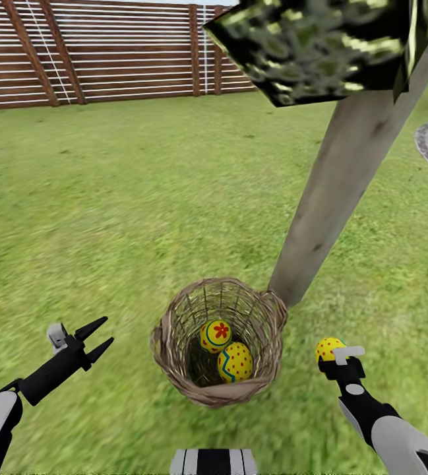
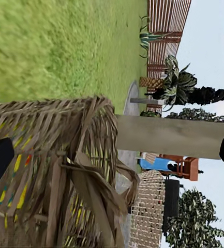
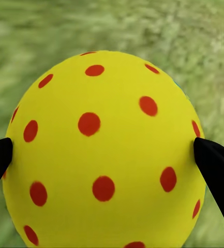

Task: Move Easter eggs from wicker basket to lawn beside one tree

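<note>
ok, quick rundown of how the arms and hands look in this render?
Both arms: white-grey shell segments with black links. Left hand: two black pointed fingers, a small grey block at the wrist. Right hand: black, with a pale grey bracket on top. No cables or markings visible.

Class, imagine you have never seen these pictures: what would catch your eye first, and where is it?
Probably the wicker basket low in the middle of the lawn, with two yellow eggs inside. Just right of it, the right gripper holds a red-dotted egg above the grass. Behind the basket, the pale tree trunk leans up to the right.
</note>
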You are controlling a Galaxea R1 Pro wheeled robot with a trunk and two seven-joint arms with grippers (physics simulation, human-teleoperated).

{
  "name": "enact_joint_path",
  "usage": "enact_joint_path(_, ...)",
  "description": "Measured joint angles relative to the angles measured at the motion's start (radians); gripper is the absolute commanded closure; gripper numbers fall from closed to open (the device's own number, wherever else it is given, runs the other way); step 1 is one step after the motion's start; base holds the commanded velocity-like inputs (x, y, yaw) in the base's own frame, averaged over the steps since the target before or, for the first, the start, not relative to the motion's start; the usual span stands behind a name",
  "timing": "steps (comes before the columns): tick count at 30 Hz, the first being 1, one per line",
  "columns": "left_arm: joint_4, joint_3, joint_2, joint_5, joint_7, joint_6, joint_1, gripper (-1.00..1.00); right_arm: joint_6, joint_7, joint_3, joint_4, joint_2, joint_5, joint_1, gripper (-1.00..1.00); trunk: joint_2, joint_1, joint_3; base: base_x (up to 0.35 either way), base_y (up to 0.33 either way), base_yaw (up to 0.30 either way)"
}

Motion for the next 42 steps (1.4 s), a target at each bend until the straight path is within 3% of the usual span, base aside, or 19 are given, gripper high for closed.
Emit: enact_joint_path(42,0.001,0.000,0.000,0.002,-0.001,0.000,0.000,-1.00,0.000,0.000,0.000,-0.037,0.000,0.005,-0.001,1.00,-0.010,0.018,-0.162,0.000,0.000,0.000)
